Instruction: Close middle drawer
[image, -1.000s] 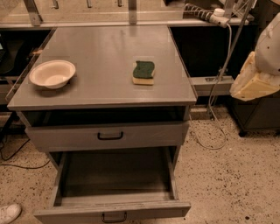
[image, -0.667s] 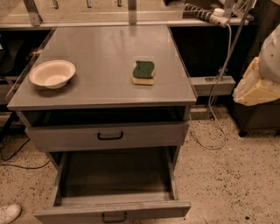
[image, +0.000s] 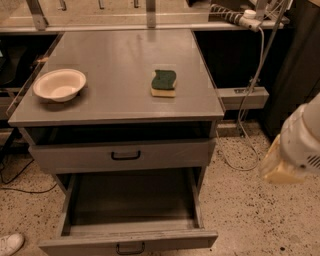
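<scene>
The middle drawer (image: 131, 205) is pulled far out at the bottom of the grey cabinet. Its long deep tray looks empty, and its shallow front panel carries a small black bar handle (image: 130, 248). Above it, a similar drawer with a taller front panel (image: 122, 156) stands slightly out. My gripper (image: 295, 147) shows as a white and cream shape at the right edge. It hangs over the floor, well right of the cabinet, touching nothing.
A white bowl (image: 59, 84) and a green-and-yellow sponge (image: 164, 83) lie on the cabinet top (image: 117, 60). A grey box with cables (image: 243, 97) sits to the right. A white shoe (image: 10, 244) is at the lower left on the speckled floor.
My arm at the right edge has moved downward, from beside the cabinet top to about the level of the upper drawer. The drawers, bowl and sponge have not moved.
</scene>
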